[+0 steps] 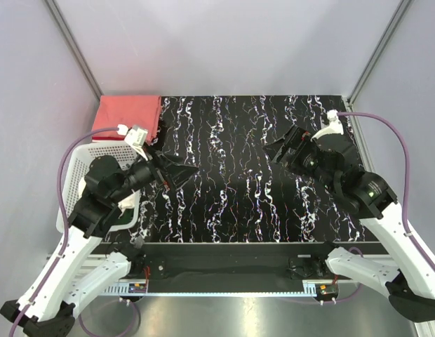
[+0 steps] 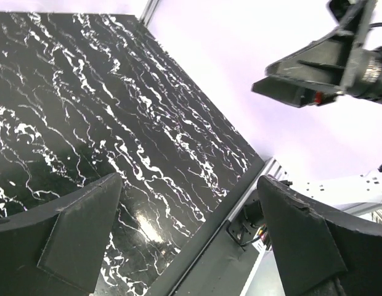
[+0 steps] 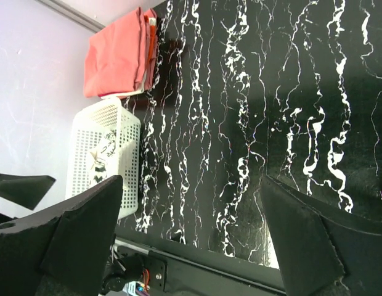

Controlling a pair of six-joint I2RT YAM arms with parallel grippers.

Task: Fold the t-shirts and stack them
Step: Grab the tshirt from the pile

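The big black marbled table (image 1: 238, 203) has no cloth in the middle, so nothing is mid-fold. The white mesh basket (image 3: 126, 179) sits at its left edge with the cream-white t-shirt (image 3: 103, 155) crumpled inside, so that 1 isn't folded yet. The salmon-red t-shirt (image 1: 126, 116) looks folded flat in the far left corner, just beyond the basket. I'd call it less than half done: 1 folded, at least 2 left to pull out, fold and stack. The left gripper (image 1: 174, 166) and right gripper (image 1: 279, 144) hover over the table, fingers wide apart and holding nothing. From above, the left arm covers most of the basket. A pale edge under the red shirt is too small to identify.
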